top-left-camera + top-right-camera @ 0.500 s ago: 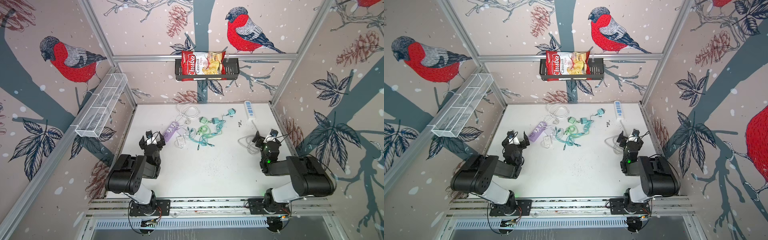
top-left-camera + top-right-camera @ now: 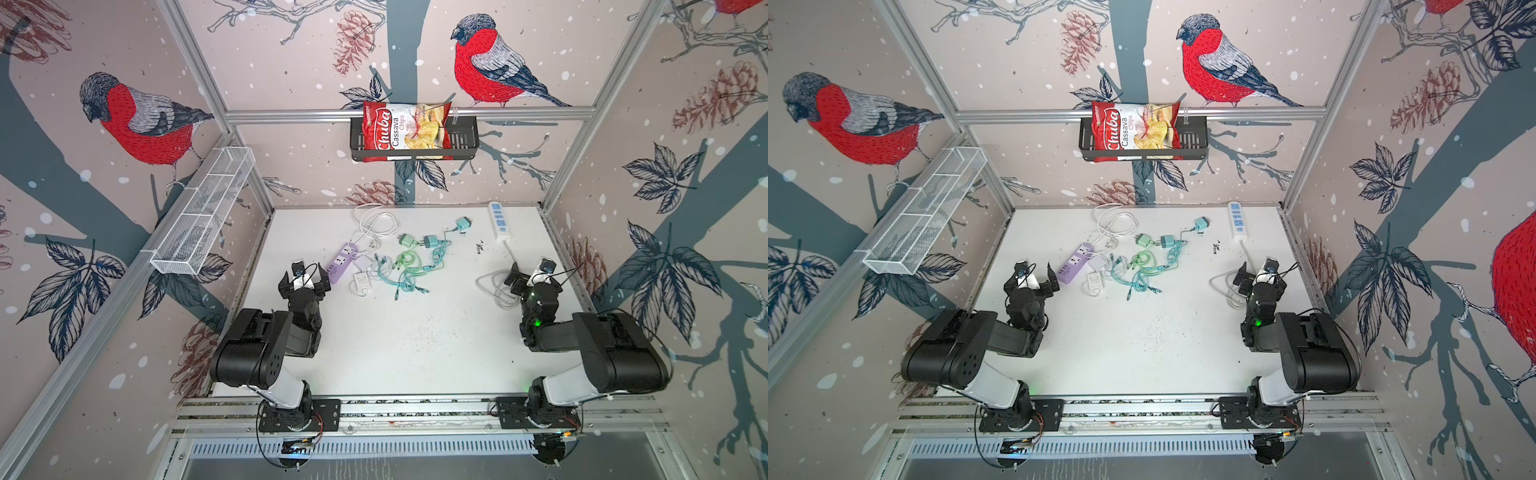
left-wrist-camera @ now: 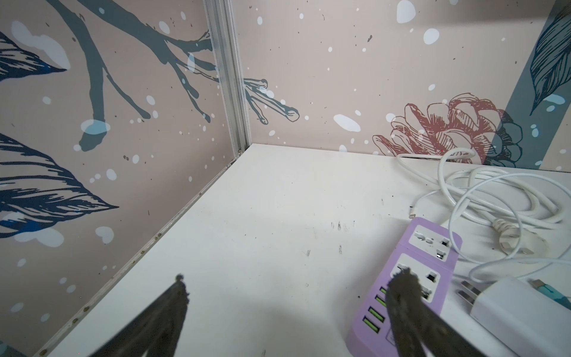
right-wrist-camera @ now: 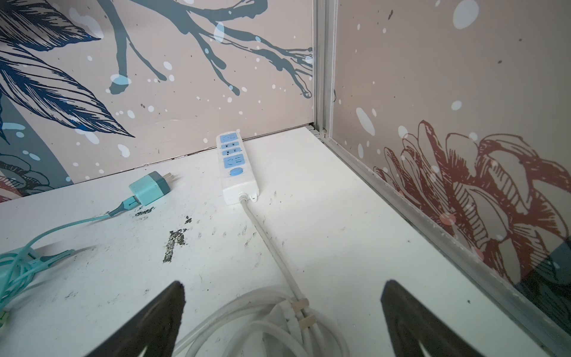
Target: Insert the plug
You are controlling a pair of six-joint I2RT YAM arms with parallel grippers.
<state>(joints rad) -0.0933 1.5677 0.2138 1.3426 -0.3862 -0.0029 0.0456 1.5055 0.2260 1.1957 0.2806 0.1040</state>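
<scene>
Pretty much zero movement since half a second back. Left gripper (image 3: 292, 278) spread all the way, holding nothing, parked right by the purple power strip (image 2: 343, 262), probably to pin it down. White charger (image 2: 360, 284) just beside that, prongs toward it, likely the plug to insert. Mint chargers (image 2: 431, 241) tangled mid-table, teal plug (image 2: 462, 224) near the white power strip (image 2: 500, 218). Right gripper (image 4: 284, 286) equally wide, empty, over that strip's coiled cord (image 4: 301, 312).

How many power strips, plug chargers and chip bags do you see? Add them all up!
Power strips: 2, purple and white.
Plug chargers: 5, two white, three greenish.
Chip bags: 1.
Total: 8.
</scene>
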